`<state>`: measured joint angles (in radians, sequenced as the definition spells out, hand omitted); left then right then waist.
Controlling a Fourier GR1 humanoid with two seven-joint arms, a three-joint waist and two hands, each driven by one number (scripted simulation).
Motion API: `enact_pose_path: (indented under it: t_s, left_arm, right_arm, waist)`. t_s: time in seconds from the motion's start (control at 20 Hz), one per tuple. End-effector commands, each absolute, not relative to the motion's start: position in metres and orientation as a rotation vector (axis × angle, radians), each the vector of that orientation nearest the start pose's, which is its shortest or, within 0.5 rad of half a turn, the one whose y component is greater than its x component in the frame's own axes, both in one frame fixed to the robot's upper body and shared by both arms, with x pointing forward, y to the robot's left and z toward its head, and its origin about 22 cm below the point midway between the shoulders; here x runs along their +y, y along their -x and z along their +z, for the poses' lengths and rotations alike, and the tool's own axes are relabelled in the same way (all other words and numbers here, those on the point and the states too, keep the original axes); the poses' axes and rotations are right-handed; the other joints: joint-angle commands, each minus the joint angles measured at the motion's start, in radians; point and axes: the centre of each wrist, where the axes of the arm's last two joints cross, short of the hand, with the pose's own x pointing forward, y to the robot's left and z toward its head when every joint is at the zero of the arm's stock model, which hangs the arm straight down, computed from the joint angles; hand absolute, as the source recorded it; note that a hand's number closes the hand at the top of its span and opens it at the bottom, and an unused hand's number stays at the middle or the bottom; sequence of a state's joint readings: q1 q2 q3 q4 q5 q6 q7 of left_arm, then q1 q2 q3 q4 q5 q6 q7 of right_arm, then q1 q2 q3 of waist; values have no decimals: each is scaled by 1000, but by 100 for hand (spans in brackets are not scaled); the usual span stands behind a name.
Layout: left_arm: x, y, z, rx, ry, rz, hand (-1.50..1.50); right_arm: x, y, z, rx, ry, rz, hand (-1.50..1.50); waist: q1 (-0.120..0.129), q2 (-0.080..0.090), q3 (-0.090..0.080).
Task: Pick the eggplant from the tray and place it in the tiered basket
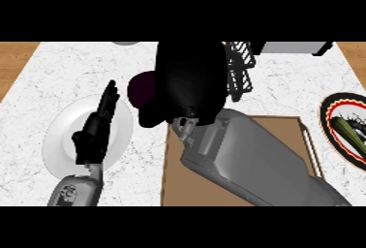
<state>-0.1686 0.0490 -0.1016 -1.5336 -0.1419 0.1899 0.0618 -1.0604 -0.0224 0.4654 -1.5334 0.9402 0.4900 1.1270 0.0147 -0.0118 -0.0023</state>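
A dark purple eggplant [141,88] shows only as a rounded edge at the left side of my right hand [187,82], whose fingers are curled round it. That hand is raised close to the head view and hides most of the black wire tiered basket [241,72] behind it. The brown tray [286,127] lies on the counter below, largely covered by my right forearm. Over the white plate at the left, my left hand [97,128] stands open with fingers pointing up.
A white plate [61,131] lies at the left under the left hand. A patterned plate [346,128] holding a green vegetable sits at the right edge. A grey box [293,47] stands at the back right.
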Motion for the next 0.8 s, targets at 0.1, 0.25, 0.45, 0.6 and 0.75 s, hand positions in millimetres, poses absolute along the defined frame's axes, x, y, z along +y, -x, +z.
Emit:
enact_pose_path:
  t_s: [0.1, 0.25, 0.45, 0.6, 0.75]
  left_arm:
    - [199, -290, 32, -1668, -179, -120, 0]
    - [194, -281, 26, -1662, -161, -127, 0]
    - [193, -279, 36, -1674, -160, -119, 0]
    - [211, -278, 31, -1669, -178, -121, 0]
    - [209, -279, 29, -1664, -186, -123, 0]
  right_arm:
    - [10, -282, 303, -1243, 1220, 861, 150]
    - [6, -300, 325, -1290, 1126, 765, 150]
    - [14, -323, 318, -1246, 1184, 803, 150]
    - [12, -339, 310, -1258, 1198, 758, 150]
    - [14, -356, 322, -1208, 1270, 784, 150]
  waist:
    - [0, 8, 0]
    - [12, 11, 0]
    - [6, 12, 1]
    - [6, 15, 1]
    - [6, 17, 0]
